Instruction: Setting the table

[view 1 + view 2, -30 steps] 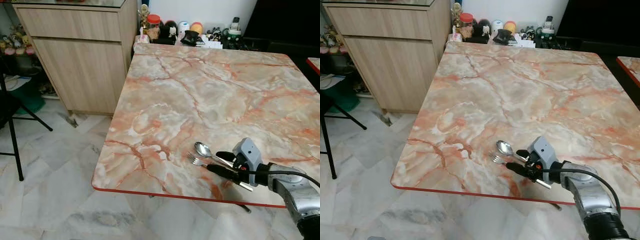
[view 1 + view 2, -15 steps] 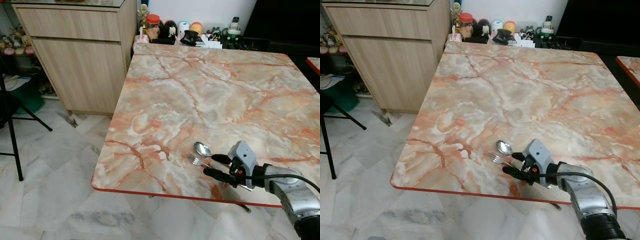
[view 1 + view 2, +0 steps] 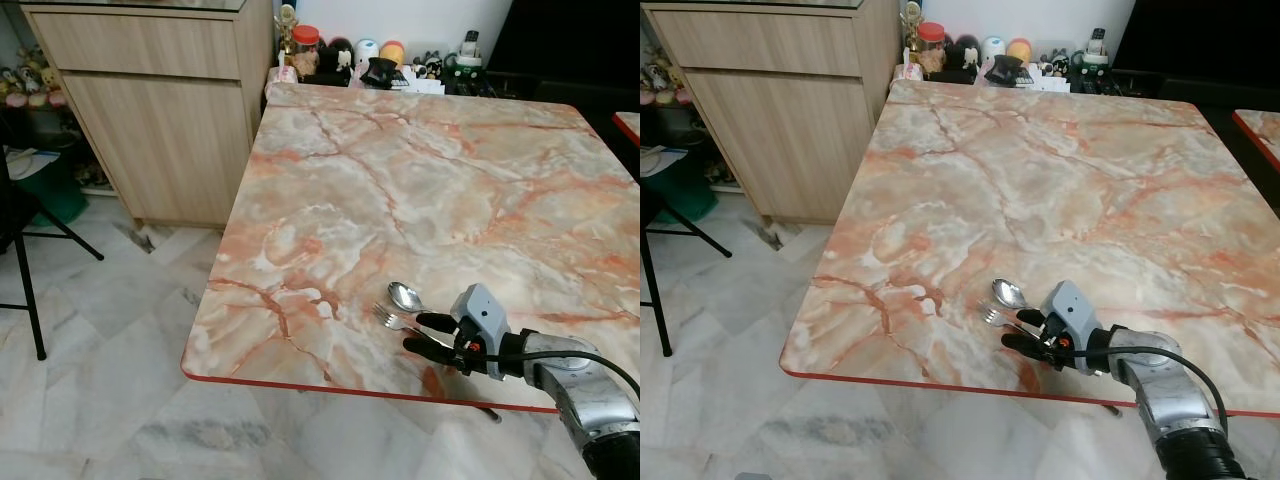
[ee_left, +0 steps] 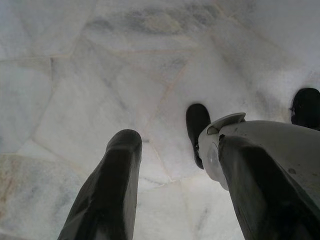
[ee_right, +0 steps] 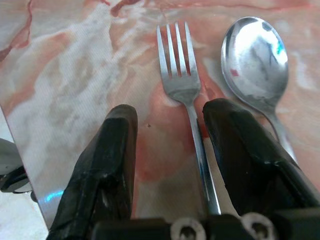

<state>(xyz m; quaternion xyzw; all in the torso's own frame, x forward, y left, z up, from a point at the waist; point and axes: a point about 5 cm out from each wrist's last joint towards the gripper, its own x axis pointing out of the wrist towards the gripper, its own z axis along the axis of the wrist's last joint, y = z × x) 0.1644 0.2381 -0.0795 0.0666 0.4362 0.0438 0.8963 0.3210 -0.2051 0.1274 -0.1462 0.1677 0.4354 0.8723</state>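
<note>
A square table with a pink-and-cream marble-patterned top and a red rim [image 3: 400,190] is seen from above. Near its front edge, left of the middle, a shiny silver metal fork [image 5: 182,85] and a shiny silver metal spoon [image 5: 255,57] are laid side by side, heads pointed away from the front right corner.

The right gripper [image 3: 418,333] is held low over the surface, its silver forearm reaching in across the front edge and sloping down toward the tabletop. Its two black fingers [image 5: 107,155] are spread apart and clasp nothing: the fork's handle runs between them, close against one finger, and the spoon lies just outside that same finger. Whether the fingers touch the surface cannot be told.

The left gripper [image 4: 165,165] is hung idle over the pale marble floor tiles [image 4: 75,75], its fingers parted.

A light wooden cabinet [image 3: 150,100] stands beyond the table's far left corner.
</note>
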